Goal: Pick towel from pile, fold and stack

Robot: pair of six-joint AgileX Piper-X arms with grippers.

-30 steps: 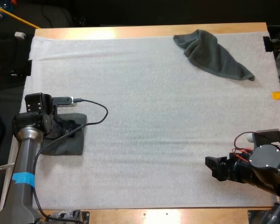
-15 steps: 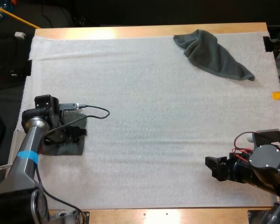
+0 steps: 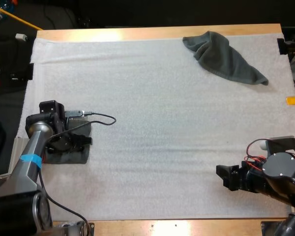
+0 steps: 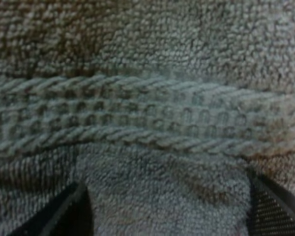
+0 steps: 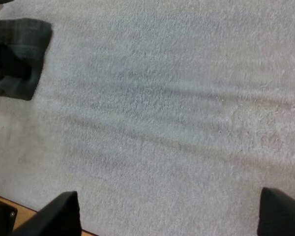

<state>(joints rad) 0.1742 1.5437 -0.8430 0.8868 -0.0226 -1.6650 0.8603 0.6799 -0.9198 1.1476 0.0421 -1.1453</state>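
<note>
Nearest, right end effector [image 5: 171, 214]: fingers spread wide with nothing between them, hovering over bare white mat [image 3: 162, 123] at the near right of the surface [image 3: 137, 33].
Left end effector [image 3: 70, 141]: farther in, at the mat's left edge, pointed straight down on the folded towel [image 3: 71, 156]; its fingers stand apart, and the wrist view has the terry pile and a woven band right up close between them, so it reads as open, not pinching.
Folded towel: lies flat as a neat dark rectangle under the left end effector; how many layers it has cannot be told.
Crumpled towel [image 3: 223, 56]: at the far right of the mat, a loose heap trailing to a point, well apart from both arms.
Done, by my reading: one towel folded and placed at the left.
Left to do: fetch the crumpled towel, fold it and set it on the folded one.
</note>
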